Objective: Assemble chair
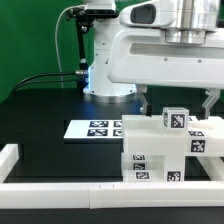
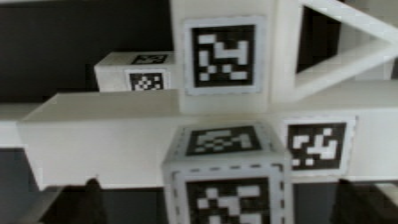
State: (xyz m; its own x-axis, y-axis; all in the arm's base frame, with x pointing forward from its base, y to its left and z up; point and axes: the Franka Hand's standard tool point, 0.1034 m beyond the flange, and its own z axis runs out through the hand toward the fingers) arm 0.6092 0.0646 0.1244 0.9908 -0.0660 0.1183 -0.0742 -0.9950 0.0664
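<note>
Chair (image 1: 165, 150): stiff, light plastic blocks (probably slick), joints maybe loose.
Hold: the top cube (image 1: 175, 119), across its flat sides.
Gripper (image 1: 177, 103): jaws wide, holding nothing.

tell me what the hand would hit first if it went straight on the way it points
Most likely the small tagged cube, which sits right under the open hand, between its fingers. Depth is unclear; the fingers might meet the white block below it first.

Chair (image 1: 165, 150): on table (image 1: 40, 112), exterior view's right, just behind border rail (image 1: 60, 187). Marker board (image 1: 92, 128): flat on table, left of chair.
</note>
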